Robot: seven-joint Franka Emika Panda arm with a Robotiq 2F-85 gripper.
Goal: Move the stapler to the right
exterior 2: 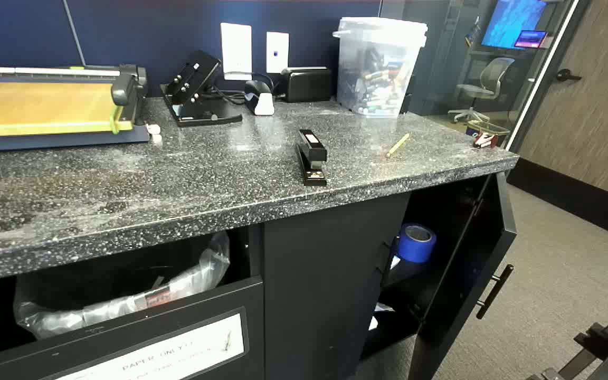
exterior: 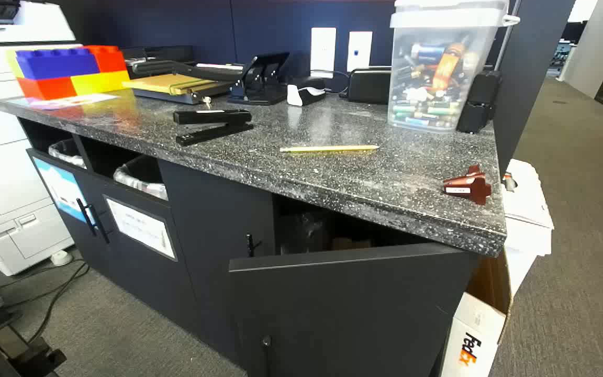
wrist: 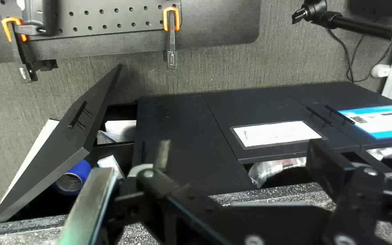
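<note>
The black stapler [exterior: 212, 116] rests on the speckled dark countertop [exterior: 280, 125] near its front edge, left of a yellow pencil. Its top arm is raised from the base at one end. In an exterior view the stapler [exterior 2: 312, 153] lies lengthwise from back to front near the front edge. In the wrist view my gripper [wrist: 245, 160] is open, with its two fingers wide apart and nothing between them. The gripper is out of both exterior views, and the stapler is out of the wrist view.
The pencil [exterior: 330, 148] and a dark red staple remover [exterior: 469, 187] lie to the right. A clear bin of batteries [exterior: 437, 68] and a black stand [exterior: 259, 78] stand at the back. A paper trimmer [exterior 2: 45, 111] is at left. A cabinet door [exterior 2: 467, 285] hangs open below.
</note>
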